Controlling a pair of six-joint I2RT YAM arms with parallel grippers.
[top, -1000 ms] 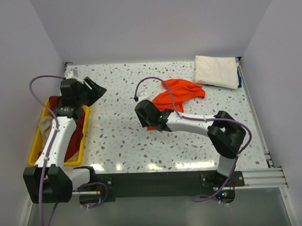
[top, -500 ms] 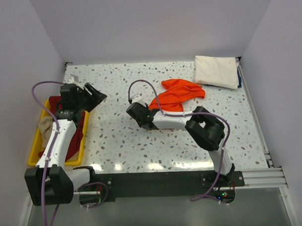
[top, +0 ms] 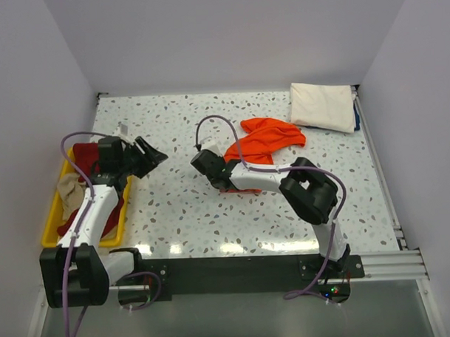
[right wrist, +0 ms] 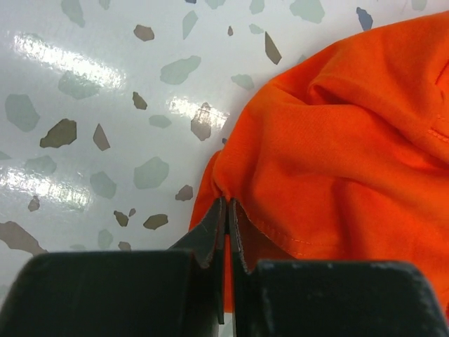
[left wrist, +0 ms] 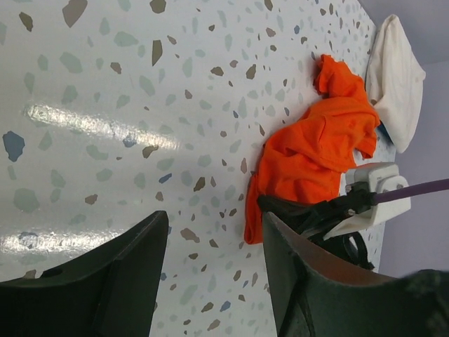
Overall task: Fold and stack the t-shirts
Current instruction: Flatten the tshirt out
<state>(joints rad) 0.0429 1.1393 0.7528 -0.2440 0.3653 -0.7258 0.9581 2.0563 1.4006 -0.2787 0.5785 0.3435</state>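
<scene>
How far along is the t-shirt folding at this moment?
Done: one cream-white t-shirt lies folded at the far right corner. In hand: the right gripper is shut on an edge of the orange t-shirt, which is crumpled; the left gripper hangs open over the table. Left: folding the orange one, plus the dark red t-shirt and beige t-shirt bunched in the yellow tray.

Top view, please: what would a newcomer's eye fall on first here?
The crumpled orange shirt at mid-table, its near edge pinched in the right gripper. Next come the folded cream shirt in the far right corner and the yellow tray at the left edge.
</scene>
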